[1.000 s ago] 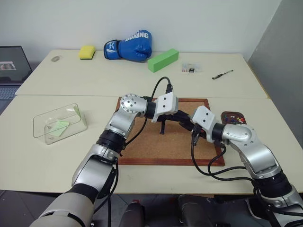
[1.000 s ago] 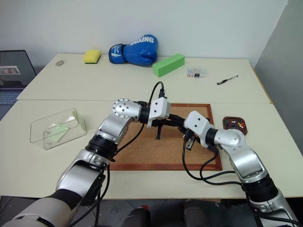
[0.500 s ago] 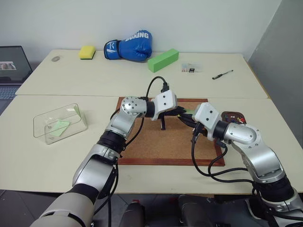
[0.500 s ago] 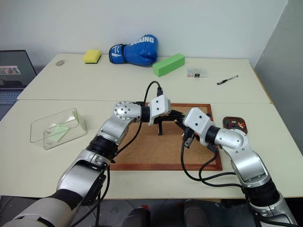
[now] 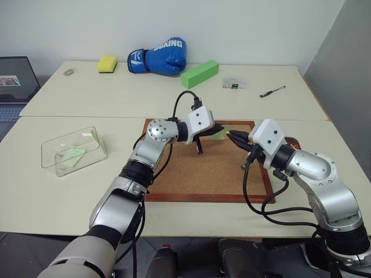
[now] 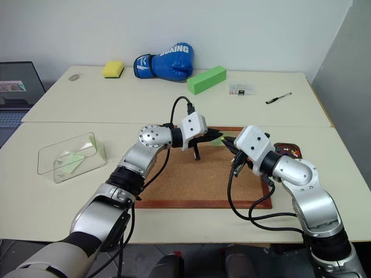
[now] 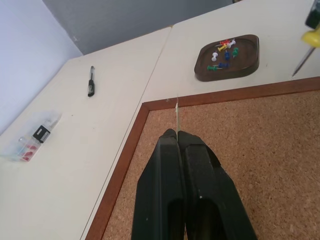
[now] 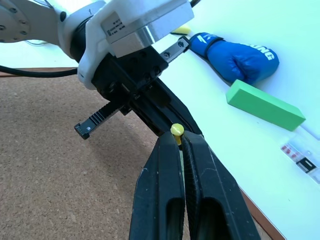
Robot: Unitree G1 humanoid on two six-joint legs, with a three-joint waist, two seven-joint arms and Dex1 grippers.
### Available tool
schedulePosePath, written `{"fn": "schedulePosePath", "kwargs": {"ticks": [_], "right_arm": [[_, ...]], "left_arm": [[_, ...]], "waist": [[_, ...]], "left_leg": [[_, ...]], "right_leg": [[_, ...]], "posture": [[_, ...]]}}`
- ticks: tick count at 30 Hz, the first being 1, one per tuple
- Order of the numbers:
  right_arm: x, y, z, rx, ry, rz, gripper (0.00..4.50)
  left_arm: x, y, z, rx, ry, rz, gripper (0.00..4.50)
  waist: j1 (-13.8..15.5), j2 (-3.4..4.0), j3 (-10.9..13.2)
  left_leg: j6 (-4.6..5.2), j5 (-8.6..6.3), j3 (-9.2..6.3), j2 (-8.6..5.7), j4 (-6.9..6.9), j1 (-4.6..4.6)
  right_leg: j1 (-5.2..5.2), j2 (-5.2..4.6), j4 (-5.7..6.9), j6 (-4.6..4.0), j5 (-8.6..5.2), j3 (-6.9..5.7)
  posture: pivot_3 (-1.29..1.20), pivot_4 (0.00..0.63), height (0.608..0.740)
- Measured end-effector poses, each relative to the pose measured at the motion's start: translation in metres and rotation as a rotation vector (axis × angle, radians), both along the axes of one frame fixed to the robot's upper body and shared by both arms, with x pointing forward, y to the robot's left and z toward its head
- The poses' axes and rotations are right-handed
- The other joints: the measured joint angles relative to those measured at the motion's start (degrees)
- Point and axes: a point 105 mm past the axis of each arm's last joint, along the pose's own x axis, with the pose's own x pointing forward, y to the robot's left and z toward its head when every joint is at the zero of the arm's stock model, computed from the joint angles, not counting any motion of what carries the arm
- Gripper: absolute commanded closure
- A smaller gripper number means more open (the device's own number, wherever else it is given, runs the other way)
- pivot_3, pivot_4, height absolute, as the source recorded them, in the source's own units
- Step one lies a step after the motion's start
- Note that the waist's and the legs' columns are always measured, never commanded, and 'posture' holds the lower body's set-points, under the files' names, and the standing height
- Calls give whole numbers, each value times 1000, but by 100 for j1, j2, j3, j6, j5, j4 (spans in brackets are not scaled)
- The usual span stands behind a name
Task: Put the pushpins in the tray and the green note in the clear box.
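Both grippers hang over the far part of the corkboard (image 5: 208, 165), which lies on the near desk (image 5: 69, 191) toward its right; the left gripper (image 7: 177, 133) has its jaws pressed together on the edge of a thin pale green note (image 5: 225, 130), seen edge-on as a fine line rising from the tips in the left wrist view; the right gripper (image 8: 178, 138), just beside it and apart from it, has its jaws pinched on a yellow pushpin (image 8: 177, 131), its head standing at the fingertips, the metal point showing in the left wrist view; the tray (image 7: 250, 64) sits on the desk just past the corkboard's far right corner and holds several pushpins (image 7: 223, 54), green, red, blue, white and yellow; the clear box (image 5: 52, 153) stands well apart near the left edge of the near desk, with a pale green slip (image 5: 72, 154) lying inside it; on the far desk lie a blue boxing glove (image 5: 157, 57), a yellow sponge (image 5: 106, 63), a long green block (image 5: 199, 73), a small clear case (image 5: 233, 84) and a pen (image 5: 272, 91); a laptop (image 5: 16, 81) shows at the left edge.
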Motion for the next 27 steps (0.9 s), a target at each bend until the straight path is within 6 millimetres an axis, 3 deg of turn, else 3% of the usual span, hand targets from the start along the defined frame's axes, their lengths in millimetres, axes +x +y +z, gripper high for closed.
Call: {"fn": "schedulePosePath", "kwargs": {"ticks": [4,7,11,19,27], "right_arm": [[2,-61,-29,-52,105,-248,4500],[6,-79,-38,-87,125,-329,4500],[22,-119,-57,-163,174,-497,4500],[47,-143,-77,-237,204,-560,4500],[59,-152,-86,-254,208,-571,2882]], "left_arm": [[-2,13,11,-91,91,40,4491],[-9,10,14,-111,132,24,4491],[-18,7,18,-112,151,0,4491],[-21,5,18,-108,158,-6,4491],[-22,5,19,-108,154,-5,4500]], "waist": [[34,0,0],[10,0,0],[-13,0,0],[-26,0,0],[-17,1,0]], "left_leg": [[0,0,4,-4,0,0],[0,0,4,-2,0,9],[5,4,6,-3,1,19],[12,8,8,-3,-1,17],[12,8,8,-4,-2,14]], "right_leg": [[1,-4,-1,0,0,5],[2,-2,6,0,0,6],[6,-1,14,0,1,7],[5,-1,12,-1,4,9],[5,-2,9,-2,4,9]], "posture": [[0,150,740],[0,150,740],[0,150,740],[0,150,740],[0,150,740]]}}
